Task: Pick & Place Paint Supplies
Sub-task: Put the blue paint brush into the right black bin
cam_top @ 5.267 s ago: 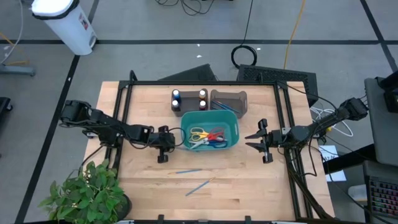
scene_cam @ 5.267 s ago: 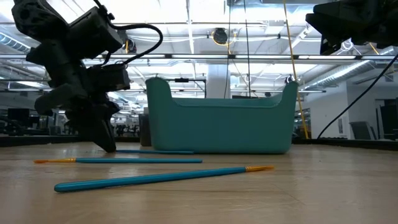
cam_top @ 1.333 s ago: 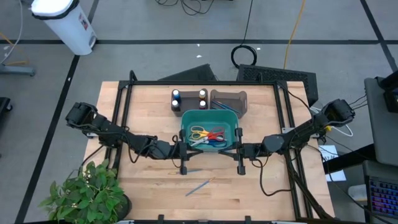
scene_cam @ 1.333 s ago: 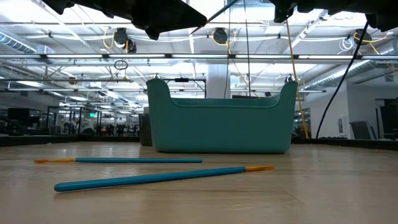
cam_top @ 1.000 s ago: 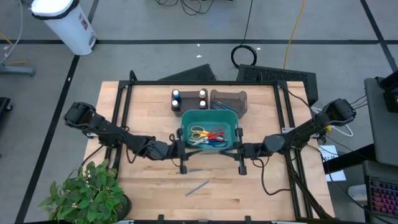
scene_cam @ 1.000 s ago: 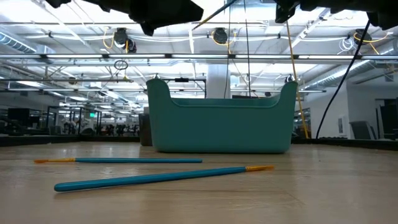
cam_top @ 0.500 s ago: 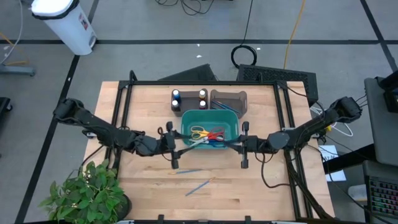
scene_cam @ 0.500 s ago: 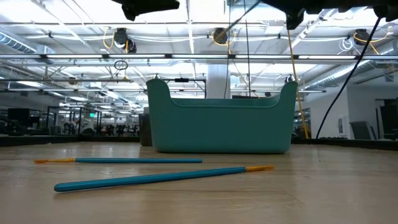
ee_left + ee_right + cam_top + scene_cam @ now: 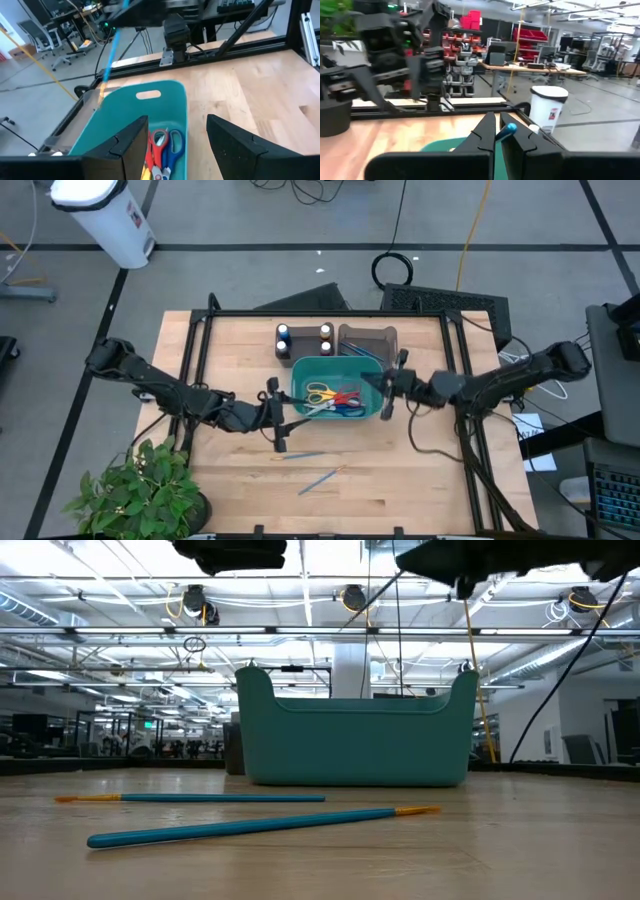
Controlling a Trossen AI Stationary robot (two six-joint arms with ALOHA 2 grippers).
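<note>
My right gripper (image 9: pixel 383 387) hangs over the right end of the teal bin (image 9: pixel 337 362), shut on a thin blue paintbrush (image 9: pixel 111 50). Open, with nothing between its fingers, my left gripper (image 9: pixel 288 412) hovers at the bin's left end; its own wrist view shows it (image 9: pixel 177 142) above the bin. Two more blue brushes (image 9: pixel 303 454) (image 9: pixel 320 479) lie flat on the table nearer the front; the low view shows them too (image 9: pixel 190 798) (image 9: pixel 260 825). Small paint bottles (image 9: pixel 283 335) (image 9: pixel 326 335) stand behind the bin. My right gripper pinches the brush between its two fingers near the blue handle end (image 9: pixel 508 129), which sticks out past the fingers. The brush is lifted clear and slants down from the gripper, its orange tip (image 9: pixel 100 91) lowest, above the bin's rim.
The teal bin holds scissors (image 9: pixel 335 398) with yellow, red and blue handles. A brown holder (image 9: pixel 368 345) with blue brushes stands behind the bin, beside the bottles. A black frame (image 9: pixel 200 340) runs along the table's sides. A plant (image 9: pixel 135 490) sits at the near left corner.
My left gripper has risen high above the table, opened and let go of the brush. My right gripper has carried the brush from the bin's near side toward the far edge. The brush, earlier spanning both grippers, now hangs slanted from the right one alone.
</note>
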